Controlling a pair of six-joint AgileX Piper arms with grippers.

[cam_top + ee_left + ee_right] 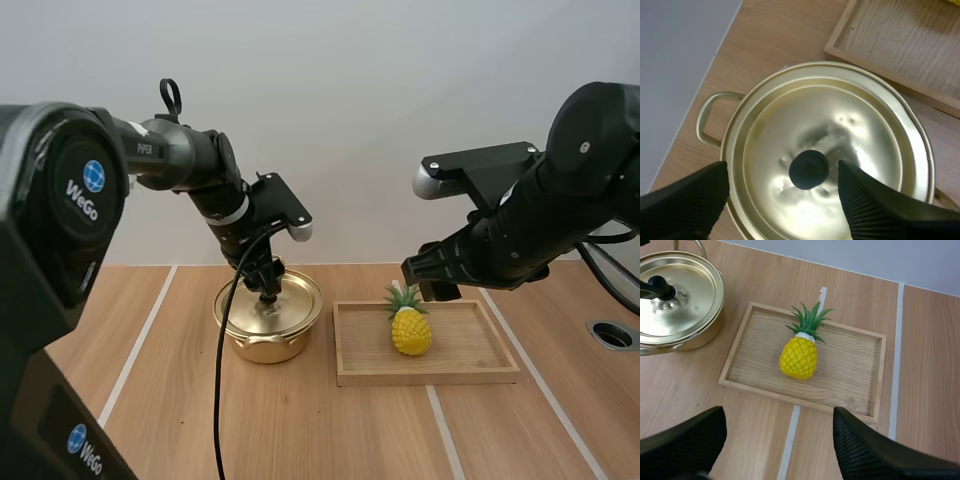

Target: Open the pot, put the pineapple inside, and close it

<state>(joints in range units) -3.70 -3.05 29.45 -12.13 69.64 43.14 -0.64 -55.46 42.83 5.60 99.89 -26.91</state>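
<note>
Left gripper (pixel 783 175) is spread wide right above the gold pot (pixel 268 342), one ribbed finger on each side of the black knob (pixel 809 170), gripping nothing. That is what I judge the coming move turns on: the knob lies between the tips and just below them, so a short drop and a squeeze should catch it. The lid (pixel 840 115) sits flat and fully seated, shiny and smooth.

Just beside the pot on the table (pixel 160 420) is the wooden tray (pixel 430 378). The pineapple (pixel 798 357) rests near its middle: a small yellow body with a green crown pointing toward the tray's far edge. It lies on its side.

Hovering well above the tray is my right gripper (pixel 779 420), fingers wide apart and empty, the nearer arm for the fruit.
</note>
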